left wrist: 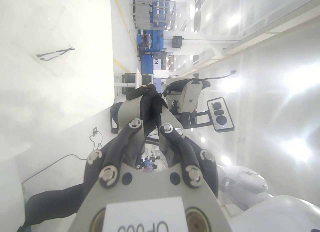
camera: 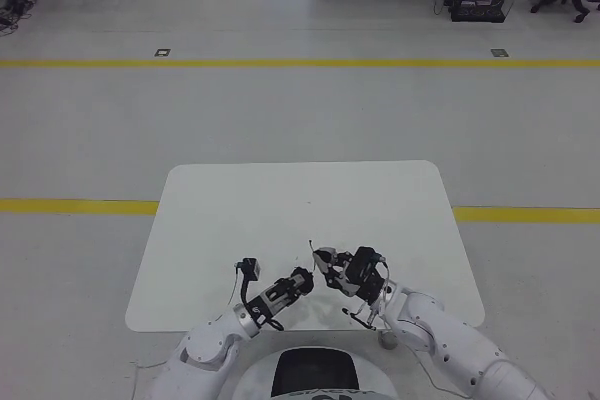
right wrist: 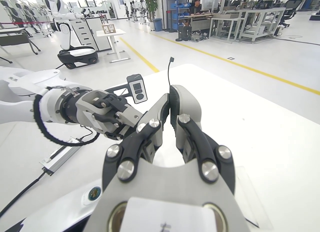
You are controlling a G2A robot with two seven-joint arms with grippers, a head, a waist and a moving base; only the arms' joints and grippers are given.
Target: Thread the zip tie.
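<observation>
A thin black zip tie (right wrist: 168,74) stands upright out of my right gripper (right wrist: 170,95), which is shut on its strap; the small square head is at the top. From above, the zip tie (camera: 311,247) pokes out of the right gripper (camera: 325,262) over the near part of the white table (camera: 300,200). My left gripper (left wrist: 150,91) is shut, and I cannot tell what, if anything, is between its black pads. It (camera: 307,279) sits right beside the right gripper, its tips partly hidden behind the right fingers. In the left wrist view the zip tie (left wrist: 220,76) sticks out beyond the right gripper (left wrist: 196,80).
A clear flat tray (left wrist: 53,69) with something thin and black in it (left wrist: 55,53) lies on the table. The far half of the table is bare white surface. Yellow floor lines run beyond the table edges.
</observation>
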